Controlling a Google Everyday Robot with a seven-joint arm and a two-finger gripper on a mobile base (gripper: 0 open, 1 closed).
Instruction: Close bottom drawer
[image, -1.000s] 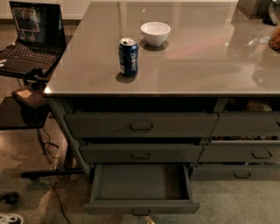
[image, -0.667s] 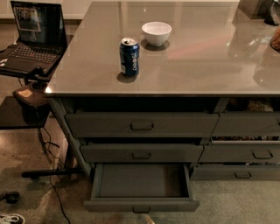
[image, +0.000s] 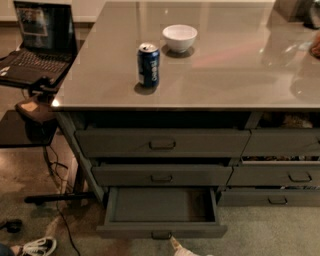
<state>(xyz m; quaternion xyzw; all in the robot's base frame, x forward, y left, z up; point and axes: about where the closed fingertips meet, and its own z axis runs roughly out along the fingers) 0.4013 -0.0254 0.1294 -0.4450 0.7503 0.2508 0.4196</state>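
The bottom drawer (image: 160, 204) is the lowest of the wide left stack. It is dark grey and shallow, stands pulled well out, and its flat floor is bare. Its low front (image: 200, 231) carries a small rectangular pull (image: 161, 234). A pale shape shows at the bottom edge of the camera view, just below and right of the pull, close to the drawer front. My gripper and arm are out of view.
Above it, the middle drawer (image: 161, 176) and top drawer (image: 162, 143) sit slightly out. Narrower drawers (image: 280, 175) stand to the right. A blue can (image: 148, 65) and white bowl (image: 179, 37) are on the countertop. A laptop (image: 37, 42), floor cables (image: 60, 200) and a sneaker (image: 37, 246) are at left.
The pale shape has come a little further into view at the bottom edge, near the drawer's pull. The drawer stands slightly further in than before.
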